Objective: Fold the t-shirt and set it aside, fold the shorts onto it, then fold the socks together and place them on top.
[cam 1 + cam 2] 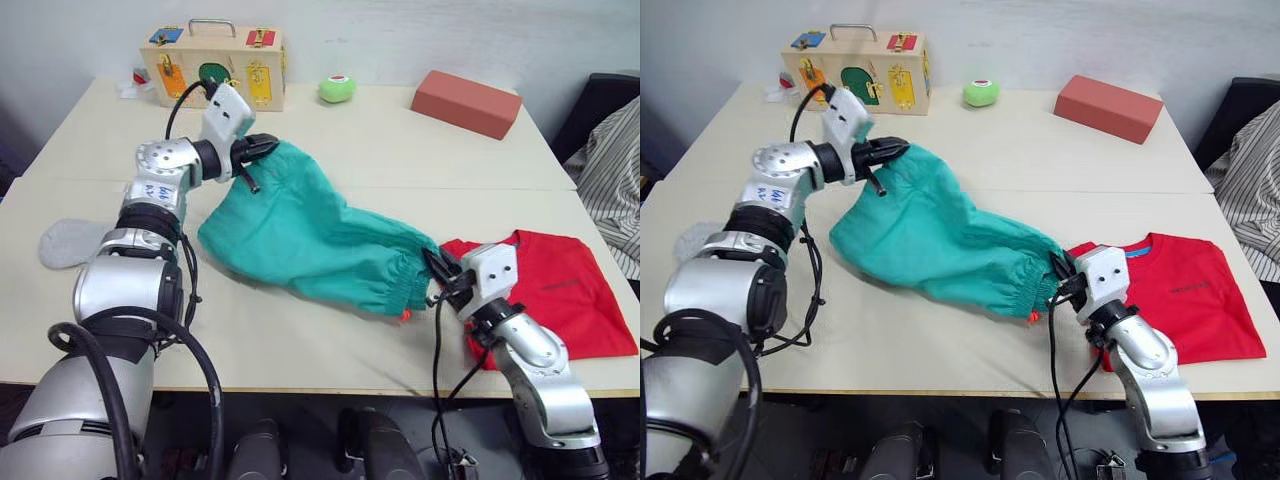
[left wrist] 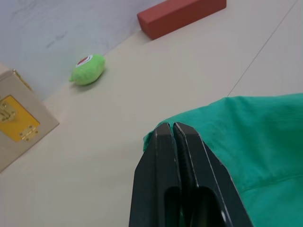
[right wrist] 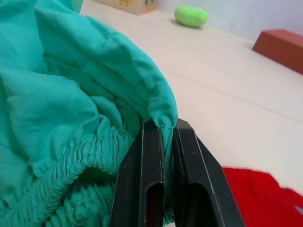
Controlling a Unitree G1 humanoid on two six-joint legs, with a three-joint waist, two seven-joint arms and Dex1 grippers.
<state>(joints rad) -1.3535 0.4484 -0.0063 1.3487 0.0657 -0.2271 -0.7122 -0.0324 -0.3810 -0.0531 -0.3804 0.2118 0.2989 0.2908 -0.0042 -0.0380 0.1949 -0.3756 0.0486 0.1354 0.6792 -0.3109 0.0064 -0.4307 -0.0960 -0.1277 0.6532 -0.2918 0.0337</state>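
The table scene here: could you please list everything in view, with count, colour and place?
shorts: one, teal-green, mid-table, held at both ends
t-shirt: one, red, folded, on the table at the robot's right
sock: one seen, light grey, flat at the table's left edge
wooden latch box: one, tan with coloured fittings, far left of the table
soft toy: one, green, far middle of the table
block: one, brick red, far right of the table
table: cream top, under everything
striped cloth: one, grey-white, on a black chair at the right edge
left gripper: black fingers shut on the shorts' far end
right gripper: black fingers shut on the waistband end
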